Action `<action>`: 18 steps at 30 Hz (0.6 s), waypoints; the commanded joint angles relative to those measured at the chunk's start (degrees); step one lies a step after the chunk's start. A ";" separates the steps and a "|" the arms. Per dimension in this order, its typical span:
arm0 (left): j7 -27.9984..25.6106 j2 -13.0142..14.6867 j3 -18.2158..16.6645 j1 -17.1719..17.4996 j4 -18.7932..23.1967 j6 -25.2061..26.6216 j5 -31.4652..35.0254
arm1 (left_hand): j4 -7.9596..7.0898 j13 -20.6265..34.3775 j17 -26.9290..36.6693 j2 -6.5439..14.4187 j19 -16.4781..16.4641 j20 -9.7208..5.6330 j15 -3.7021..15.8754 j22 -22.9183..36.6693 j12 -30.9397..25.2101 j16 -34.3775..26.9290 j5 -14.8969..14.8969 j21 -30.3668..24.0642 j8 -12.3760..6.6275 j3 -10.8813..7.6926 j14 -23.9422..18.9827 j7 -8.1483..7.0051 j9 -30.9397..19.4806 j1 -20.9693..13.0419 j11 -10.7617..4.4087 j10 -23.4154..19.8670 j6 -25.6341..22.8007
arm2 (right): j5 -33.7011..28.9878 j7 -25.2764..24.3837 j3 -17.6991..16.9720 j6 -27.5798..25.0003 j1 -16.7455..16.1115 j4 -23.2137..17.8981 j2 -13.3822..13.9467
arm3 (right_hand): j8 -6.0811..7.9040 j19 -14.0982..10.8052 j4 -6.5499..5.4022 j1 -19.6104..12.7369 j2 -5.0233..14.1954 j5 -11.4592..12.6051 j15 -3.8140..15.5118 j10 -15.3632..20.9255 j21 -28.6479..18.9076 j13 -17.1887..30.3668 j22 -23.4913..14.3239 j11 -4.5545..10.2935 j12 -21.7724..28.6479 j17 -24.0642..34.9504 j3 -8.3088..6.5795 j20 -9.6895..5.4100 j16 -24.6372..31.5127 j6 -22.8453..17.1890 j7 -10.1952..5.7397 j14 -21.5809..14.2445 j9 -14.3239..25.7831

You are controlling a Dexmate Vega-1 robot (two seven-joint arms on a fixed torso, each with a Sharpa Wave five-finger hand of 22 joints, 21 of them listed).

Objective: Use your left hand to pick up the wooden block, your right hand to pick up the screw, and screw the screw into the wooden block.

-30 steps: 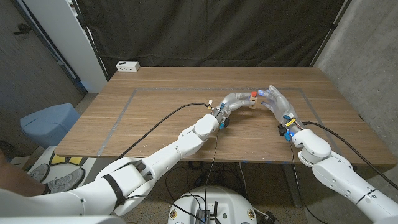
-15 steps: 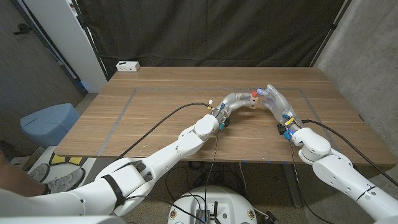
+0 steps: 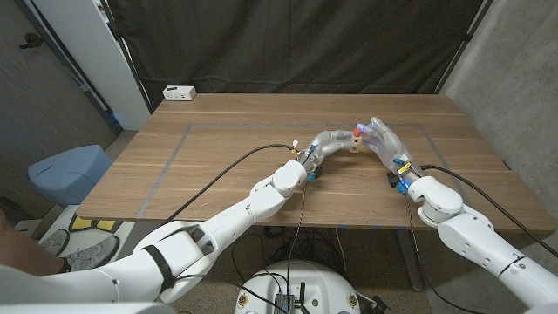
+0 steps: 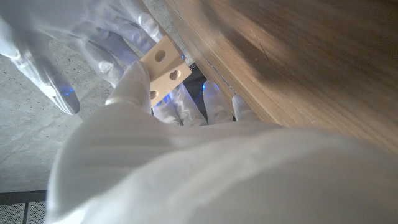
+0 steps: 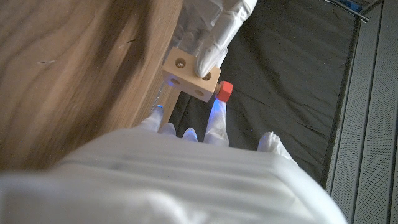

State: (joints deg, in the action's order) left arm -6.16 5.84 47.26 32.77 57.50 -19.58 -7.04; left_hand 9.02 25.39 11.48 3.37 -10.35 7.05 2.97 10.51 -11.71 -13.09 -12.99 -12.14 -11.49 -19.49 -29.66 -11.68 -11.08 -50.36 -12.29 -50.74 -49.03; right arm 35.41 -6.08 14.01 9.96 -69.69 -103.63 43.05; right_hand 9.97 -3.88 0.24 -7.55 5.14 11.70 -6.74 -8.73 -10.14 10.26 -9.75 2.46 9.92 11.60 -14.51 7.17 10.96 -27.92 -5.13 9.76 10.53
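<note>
My left hand (image 3: 330, 139) holds the pale wooden block (image 3: 353, 145) above the far middle of the table; its fingers (image 5: 214, 31) clamp the block (image 5: 189, 78) from the side. The screw's red head (image 5: 224, 91) sticks out of one block face, its shaft inside a hole. My right hand (image 3: 382, 139) reaches in from the right, with a fingertip (image 5: 216, 117) right against the red head (image 3: 357, 133). The hand is open and does not pinch the screw. In the left wrist view the block (image 4: 163, 67) shows round holes, with the right hand (image 4: 56, 56) spread beyond it.
A white power strip (image 3: 179, 92) lies at the table's far left corner. Dark cables (image 3: 235, 161) trail over the wooden table (image 3: 218, 131) along my left arm. A black curtain hangs behind, and a blue bin (image 3: 70, 170) stands on the floor at the left.
My right hand has shifted slightly left, closing in on the screw head. The left hand and the block have stayed put.
</note>
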 commanded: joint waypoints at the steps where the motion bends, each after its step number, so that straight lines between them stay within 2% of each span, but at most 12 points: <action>1: 0.07 -0.07 0.07 -0.14 -0.13 0.00 0.08 | -0.25 0.11 0.01 1.48 -0.31 -0.07 3.38 0.29 -0.52 -0.10 -0.34 -0.25 -0.56 -0.95 -0.61 1.89 -0.19 0.65 -0.03 -0.49 -2.96 | 0.46 0.73 0.56 -0.06 0.83 0.58 -0.02 | 0.39 0.62 -0.38 0.56 0.12 0.10 -0.11 -0.59 -0.06 0.19 -0.07 0.17 0.25 0.27 -0.04 0.19 -0.08 -0.02 0.00 1.94 0.21; 10: 0.15 -0.18 0.05 -0.22 -0.32 0.12 -0.04 | -0.21 0.11 0.01 1.44 -0.31 -0.09 3.34 0.29 -0.52 -0.11 -0.33 -0.25 -0.57 -0.94 -0.61 1.92 -0.19 0.61 -0.03 -0.48 -2.99 | 0.29 0.24 0.68 0.19 0.95 0.75 -0.28 | 1.65 0.37 -0.41 0.69 0.32 0.27 0.17 0.40 -0.48 0.15 -0.06 0.86 0.89 0.16 -0.21 0.12 0.31 -3.21 0.42 1.48 0.20; 18: 0.16 -0.24 0.00 -0.23 -0.53 0.16 -0.19 | -0.24 0.12 0.02 1.54 -0.32 -0.05 3.31 0.29 -0.51 -0.10 -0.35 -0.24 -0.55 -0.98 -0.60 1.89 -0.19 0.61 -0.06 -0.45 -2.94 | 0.41 -0.21 0.72 0.08 0.92 0.81 -0.51 | 1.95 0.14 -0.34 0.65 0.36 0.34 0.37 0.64 -0.62 0.14 -0.05 0.98 0.99 0.08 -0.31 0.29 0.46 -4.31 0.55 1.13 0.20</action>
State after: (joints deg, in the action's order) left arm -6.05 5.70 47.31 32.64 57.30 -19.50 -7.04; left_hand 9.26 25.35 11.48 3.36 -10.35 7.05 2.97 10.51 -11.88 -13.09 -12.96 -12.14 -11.49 -19.73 -29.66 -11.68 -11.04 -50.36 -12.29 -50.72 -49.03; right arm 35.67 -5.72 14.62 9.97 -68.86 -102.94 42.85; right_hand 11.49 -3.57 0.10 -7.33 5.37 11.70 -6.74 -7.97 -10.41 10.26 -9.59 3.20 10.42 11.59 -14.37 7.48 10.96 -31.45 -4.52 9.75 10.52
